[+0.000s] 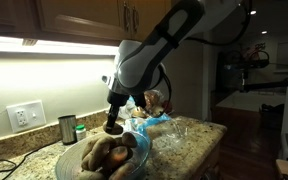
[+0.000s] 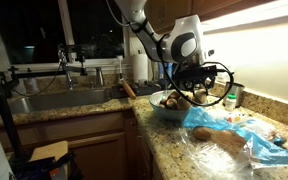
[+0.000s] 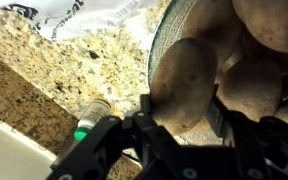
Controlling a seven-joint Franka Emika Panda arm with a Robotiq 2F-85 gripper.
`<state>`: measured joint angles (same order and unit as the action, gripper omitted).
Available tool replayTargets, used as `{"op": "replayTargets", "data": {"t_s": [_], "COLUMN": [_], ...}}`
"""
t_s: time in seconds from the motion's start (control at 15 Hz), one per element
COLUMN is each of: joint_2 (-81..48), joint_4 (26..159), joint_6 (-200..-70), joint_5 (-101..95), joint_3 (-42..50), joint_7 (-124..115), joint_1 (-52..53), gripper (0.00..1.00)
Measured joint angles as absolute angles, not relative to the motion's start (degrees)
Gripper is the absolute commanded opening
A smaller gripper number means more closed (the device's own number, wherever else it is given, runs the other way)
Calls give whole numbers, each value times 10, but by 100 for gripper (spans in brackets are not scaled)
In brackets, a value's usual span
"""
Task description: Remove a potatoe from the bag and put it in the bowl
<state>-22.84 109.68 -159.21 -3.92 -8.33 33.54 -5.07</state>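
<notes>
My gripper [image 1: 114,125] hangs over the clear bowl [image 1: 66,160], which holds several brown potatoes [image 1: 109,153]. In the wrist view the gripper [image 3: 182,118] is shut on a potato [image 3: 184,80], one finger on each side of it, just inside the bowl's rim [image 3: 154,45]. Other potatoes [image 3: 249,85] lie beside it. The clear and blue plastic bag [image 1: 172,128] lies on the counter past the bowl. In an exterior view the gripper [image 2: 184,95] is above the bowl [image 2: 167,110], and the bag [image 2: 246,138] with a potato [image 2: 204,133] on it lies nearer the camera.
A metal cup [image 1: 67,128] and a green-capped bottle [image 1: 80,130] stand by the wall near the bowl; the bottle also shows in the wrist view [image 3: 84,130]. A sink [image 2: 54,100] and a rolling pin [image 2: 127,88] lie beyond the bowl. The granite counter ends close to the bag.
</notes>
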Motion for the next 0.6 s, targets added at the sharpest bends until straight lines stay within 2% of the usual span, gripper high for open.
{"op": "replayTargets", "data": {"t_s": [0.2, 0.27, 0.47, 0.6], "joint_2": [-244, -249, -257, -261], "joint_4": [1085, 1082, 1075, 1069], "joint_6": [-1592, -1592, -1591, -1591], "joint_5": [-39, -39, -39, -39], "joint_3": [-93, -95, -99, -99], "joint_7": [337, 338, 339, 339], "joint_1": [-54, -55, -57, -58], "gripper": [32, 75, 94, 100]}}
